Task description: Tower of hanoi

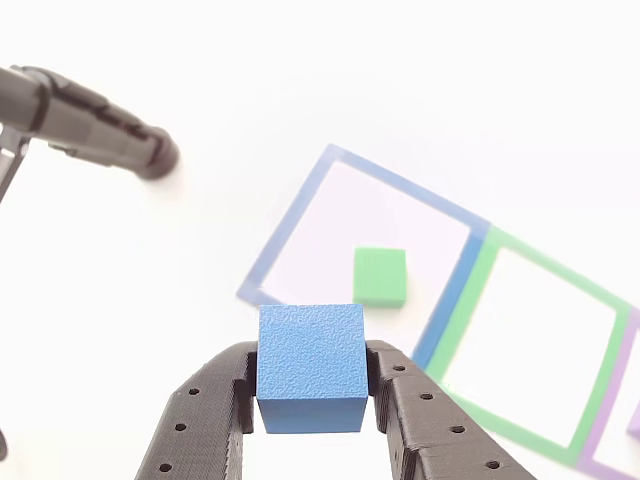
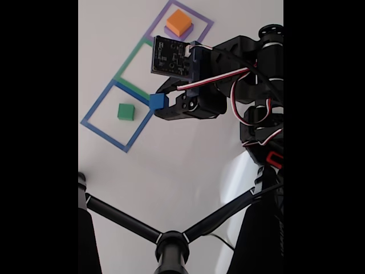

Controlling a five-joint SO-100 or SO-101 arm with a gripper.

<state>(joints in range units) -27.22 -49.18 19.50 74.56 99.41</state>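
Note:
My gripper (image 1: 311, 385) is shut on a blue cube (image 1: 311, 366), held between its two black fingers above the white table. In the fixed view the gripper (image 2: 159, 101) holds the blue cube (image 2: 157, 101) over the near edge of the blue square outline (image 2: 97, 128). A green cube (image 1: 380, 276) lies inside that blue outline (image 1: 290, 222), also seen from the fixed view as the green cube (image 2: 125, 112). An orange cube (image 2: 179, 22) sits on top of a purple cube (image 2: 171, 33) inside the purple square outline (image 2: 202, 20).
A green square outline (image 2: 130, 59) lies between the blue and purple ones, with nothing inside it. A black tripod (image 2: 171, 242) stands at the bottom of the fixed view, and one black leg (image 1: 90, 125) crosses the upper left of the other view.

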